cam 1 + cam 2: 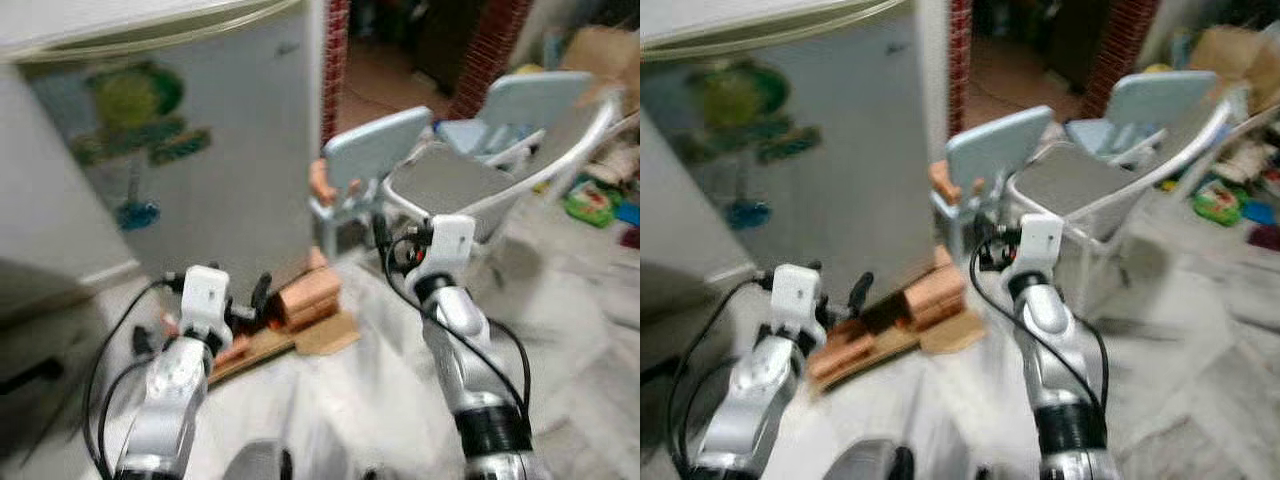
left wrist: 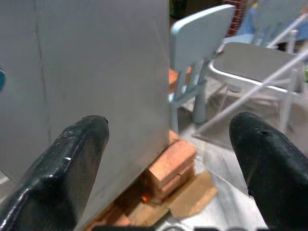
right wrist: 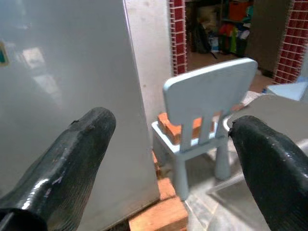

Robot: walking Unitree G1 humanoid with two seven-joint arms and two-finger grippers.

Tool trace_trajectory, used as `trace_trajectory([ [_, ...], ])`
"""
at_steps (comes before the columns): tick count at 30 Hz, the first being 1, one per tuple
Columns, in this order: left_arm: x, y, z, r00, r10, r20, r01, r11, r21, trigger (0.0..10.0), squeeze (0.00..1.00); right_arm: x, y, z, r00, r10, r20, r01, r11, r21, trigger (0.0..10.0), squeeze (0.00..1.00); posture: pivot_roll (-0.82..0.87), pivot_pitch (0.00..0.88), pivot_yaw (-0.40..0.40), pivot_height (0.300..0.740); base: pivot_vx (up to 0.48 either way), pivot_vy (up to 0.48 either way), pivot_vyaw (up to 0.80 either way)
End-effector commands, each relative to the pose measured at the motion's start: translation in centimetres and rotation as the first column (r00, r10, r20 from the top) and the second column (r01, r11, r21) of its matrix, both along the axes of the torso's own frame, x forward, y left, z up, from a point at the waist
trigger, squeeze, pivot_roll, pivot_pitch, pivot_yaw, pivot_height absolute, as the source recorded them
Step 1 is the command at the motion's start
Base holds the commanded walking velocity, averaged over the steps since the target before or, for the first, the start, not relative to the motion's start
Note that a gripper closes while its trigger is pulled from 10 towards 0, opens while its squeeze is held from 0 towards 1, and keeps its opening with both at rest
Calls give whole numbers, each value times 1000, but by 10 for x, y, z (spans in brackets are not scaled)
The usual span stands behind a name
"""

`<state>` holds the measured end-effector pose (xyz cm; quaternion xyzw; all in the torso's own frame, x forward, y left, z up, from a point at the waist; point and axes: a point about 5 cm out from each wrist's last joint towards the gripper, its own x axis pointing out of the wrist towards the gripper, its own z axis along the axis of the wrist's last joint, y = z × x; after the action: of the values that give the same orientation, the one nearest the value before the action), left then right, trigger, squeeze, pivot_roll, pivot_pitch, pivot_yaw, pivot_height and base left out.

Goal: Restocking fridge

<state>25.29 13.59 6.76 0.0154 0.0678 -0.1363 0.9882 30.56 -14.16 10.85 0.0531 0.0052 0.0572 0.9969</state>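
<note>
Directly ahead, the grey fridge (image 1: pixel 200 150) with a green and blue cartoon sticker (image 1: pixel 135 125) on its closed door stands on stacked orange bricks (image 1: pixel 305 295) and a flat piece of brown cardboard (image 1: pixel 325 335). Both silver arms are raised forward, bent at the elbow. The left gripper (image 2: pixel 168 159) points at the fridge's lower front corner, fingers spread wide apart and holding nothing. The right gripper (image 3: pixel 168 159) points past the fridge's edge, fingers likewise spread and empty. Beside the fridge stands a small pale-blue plastic chair (image 3: pixel 207 120) with orange bricks on its seat. Just beyond it is a grey folding chair (image 1: pixel 470 185) with a white tubular frame. A red brick pillar (image 3: pixel 177 33) rises behind.
</note>
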Motion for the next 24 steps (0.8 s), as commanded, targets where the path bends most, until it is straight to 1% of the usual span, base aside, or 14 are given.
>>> trace_trajectory([
  [1, 1, -3, 2, 999, -34, 5, 34, 999, 4, 10000, 0, 1, -8, -3, 999, -35, -13, 35, 999, 5, 10000, 0, 58, 0, -5, 740, 0, 420, 0],
  [3, 3, -2, 5, 999, -38, 15, 38, 999, 4, 10000, 0, 3, -8, -1, 999, -38, -4, 38, 999, 6, 10000, 0, 58, 0, -4, 740, 0, 446, 0],
  [4, 6, 0, 6, 999, -36, 27, 36, 999, 22, 10000, 0, 4, -7, 1, 999, -40, 1, 40, 999, 4, 10000, 0, 56, 0, -5, 740, 0, 461, 0],
  [8, 8, 4, 6, 999, -28, 31, 27, 999, 32, 10000, 0, 4, -6, -3, 999, -48, -21, 48, 999, 14, 10000, 0, 58, 0, -4, 740, 0, 467, 0],
  [14, 7, 5, 8, 998, -25, 52, 24, 999, 26, 10000, 0, 2, -4, -4, 999, -42, -14, 42, 999, 12, 10000, 0, 58, 0, -8, 740, 0, 480, -782],
  [18, 8, 7, 8, 999, -10, 52, 9, 1000, 17, 10000, 0, 2, -5, -4, 999, -43, -10, 43, 999, 7, 10000, 0, 58, 0, -10, 740, 0, 480, 0],
  [24, 7, 6, 8, 997, -20, 71, 20, 1000, 6, 10000, 0, 3, -6, -3, 999, -50, -7, 50, 999, 4, 10000, 0, 57, 0, -13, 740, 0, 480, 0],
])
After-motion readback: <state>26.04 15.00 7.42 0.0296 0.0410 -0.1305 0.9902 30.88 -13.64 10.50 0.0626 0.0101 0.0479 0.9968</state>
